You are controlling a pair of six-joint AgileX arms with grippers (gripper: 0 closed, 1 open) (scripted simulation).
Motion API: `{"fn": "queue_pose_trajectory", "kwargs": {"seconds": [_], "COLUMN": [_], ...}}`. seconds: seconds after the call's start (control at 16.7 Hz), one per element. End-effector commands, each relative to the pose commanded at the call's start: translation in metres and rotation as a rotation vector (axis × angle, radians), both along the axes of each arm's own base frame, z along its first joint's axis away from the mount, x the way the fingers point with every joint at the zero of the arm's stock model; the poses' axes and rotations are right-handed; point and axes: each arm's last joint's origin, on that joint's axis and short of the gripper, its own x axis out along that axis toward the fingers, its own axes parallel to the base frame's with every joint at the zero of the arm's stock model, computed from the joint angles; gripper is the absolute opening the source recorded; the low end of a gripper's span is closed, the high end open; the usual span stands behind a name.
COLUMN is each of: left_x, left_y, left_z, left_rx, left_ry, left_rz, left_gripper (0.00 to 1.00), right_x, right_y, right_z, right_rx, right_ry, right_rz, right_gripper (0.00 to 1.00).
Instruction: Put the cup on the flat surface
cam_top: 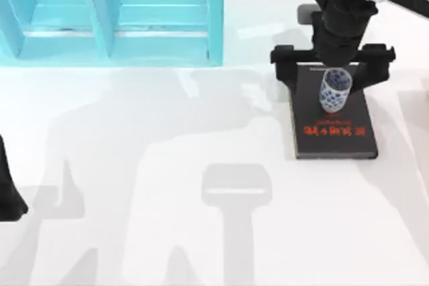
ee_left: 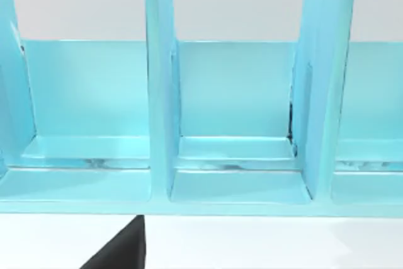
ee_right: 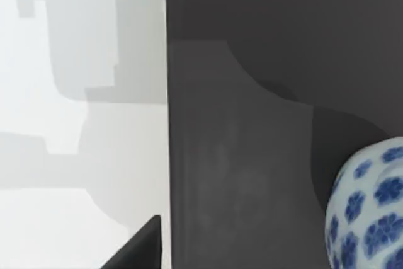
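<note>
The cup (cam_top: pixel 334 90), white with blue flowers, stands upright on the black book (cam_top: pixel 335 140) at the table's right side. My right gripper (cam_top: pixel 332 75) hangs over the book's far end, open, with one finger on each side of the cup and not touching it. The right wrist view has the cup (ee_right: pixel 371 212) at its edge, on the book (ee_right: pixel 252 124), with one of the fingertips (ee_right: pixel 141 250) over the white tabletop (ee_right: pixel 75 124). The flat surface (cam_top: pixel 167 165) spreads broad and white to the left of the book.
A turquoise shelf unit (cam_top: pixel 114 11) stands at the back left, its compartments facing the left wrist camera (ee_left: pixel 239 111). My left gripper (cam_top: pixel 10 195) is parked at the table's left edge, one dark finger (ee_left: pixel 119 253) off to the side.
</note>
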Motion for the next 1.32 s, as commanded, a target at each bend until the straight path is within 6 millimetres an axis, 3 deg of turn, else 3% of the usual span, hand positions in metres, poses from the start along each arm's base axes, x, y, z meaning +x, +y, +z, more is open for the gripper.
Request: {"fn": "queue_pose_trajectory", "kwargs": {"seconds": [0.6, 1.32], "left_x": [0.0, 0.0], "left_y": [0.0, 0.0], "left_z": [0.0, 0.0], "left_rx": [0.0, 0.0], "left_ry": [0.0, 0.0], "left_rz": [0.0, 0.0], "left_gripper": [1.0, 1.0], "right_x": [0.0, 0.001], "right_y": [0.0, -0.0001], "right_z": [0.0, 0.0079], "right_rx": [0.0, -0.001], "right_ry": [0.0, 0.003], "right_rz": [0.0, -0.004], "right_gripper": [0.02, 0.0]}}
